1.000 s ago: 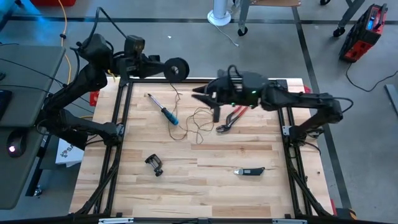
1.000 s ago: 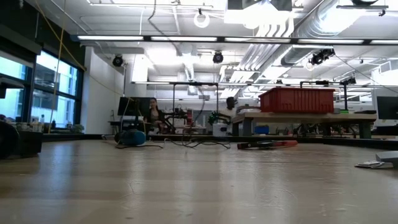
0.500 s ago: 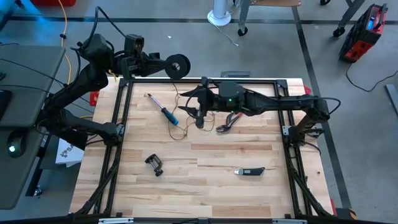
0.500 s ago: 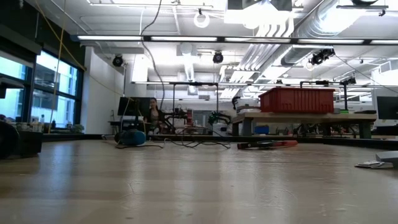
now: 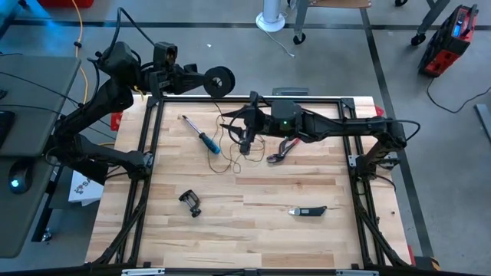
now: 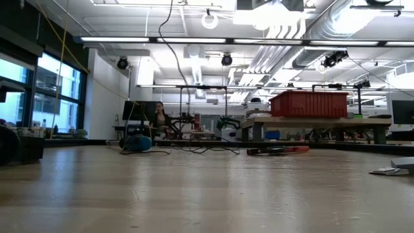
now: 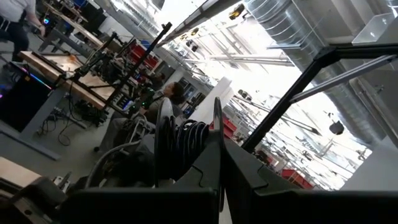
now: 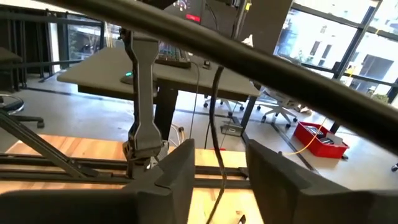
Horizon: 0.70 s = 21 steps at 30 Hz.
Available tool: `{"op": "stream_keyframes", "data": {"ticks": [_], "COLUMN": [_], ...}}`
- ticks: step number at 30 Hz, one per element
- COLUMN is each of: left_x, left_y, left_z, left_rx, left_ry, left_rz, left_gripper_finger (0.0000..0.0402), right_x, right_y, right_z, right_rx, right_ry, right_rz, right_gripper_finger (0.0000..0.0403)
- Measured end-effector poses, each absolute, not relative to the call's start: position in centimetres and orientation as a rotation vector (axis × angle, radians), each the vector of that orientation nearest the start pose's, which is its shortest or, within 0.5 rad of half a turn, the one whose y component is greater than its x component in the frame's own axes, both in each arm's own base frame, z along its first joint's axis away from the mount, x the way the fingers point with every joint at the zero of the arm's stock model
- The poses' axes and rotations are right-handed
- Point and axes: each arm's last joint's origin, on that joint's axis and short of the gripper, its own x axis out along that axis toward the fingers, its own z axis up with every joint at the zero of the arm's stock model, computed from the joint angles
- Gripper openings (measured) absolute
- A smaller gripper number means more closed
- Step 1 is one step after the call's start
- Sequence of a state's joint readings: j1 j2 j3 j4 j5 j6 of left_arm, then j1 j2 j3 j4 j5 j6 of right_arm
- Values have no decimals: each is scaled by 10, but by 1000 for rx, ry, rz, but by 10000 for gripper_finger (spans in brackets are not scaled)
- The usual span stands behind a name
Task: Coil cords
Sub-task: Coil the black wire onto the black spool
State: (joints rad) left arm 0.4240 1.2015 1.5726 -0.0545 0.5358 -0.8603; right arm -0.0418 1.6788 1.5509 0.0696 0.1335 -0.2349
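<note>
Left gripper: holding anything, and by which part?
The left gripper, at the table's far-left edge, holds the reel by the rim of one flange: the left wrist view shows its fingers on the disc.

We have 4 views. The high view looks straight down from above on the whole table, both arms and the floor around it. The low view sits at tabletop height, close to the wood, facing level across it into the room. The left wrist view faces upward past the reel toward ceiling ducts. The right wrist view looks left across the table's left edge toward a desk. High and low share the red pliers and blue-handled screwdriver.
</note>
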Motion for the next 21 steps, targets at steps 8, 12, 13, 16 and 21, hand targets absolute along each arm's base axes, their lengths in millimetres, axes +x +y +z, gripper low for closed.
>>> {"op": "stream_keyframes", "data": {"ticks": [8,12,13,16,21], "left_x": [206,206,205,203,203], "left_y": [77,77,78,81,89], "left_z": [523,523,523,522,510], "left_rx": [-707,-693,-694,-696,-695], "left_ry": [-213,-213,-212,-203,-130], "left_rz": [-222,-218,-213,-188,-73], "left_gripper_finger": [0,0,0,0,0], "right_x": [395,391,389,377,353], "right_y": [-20,-17,-15,-9,7], "right_z": [389,392,394,404,425], "right_rx": [-246,-247,-237,-185,-135], "right_ry": [77,84,81,79,52], "right_rz": [-168,-174,-173,-155,-105], "right_gripper_finger": [62,8,8,2,1]}}
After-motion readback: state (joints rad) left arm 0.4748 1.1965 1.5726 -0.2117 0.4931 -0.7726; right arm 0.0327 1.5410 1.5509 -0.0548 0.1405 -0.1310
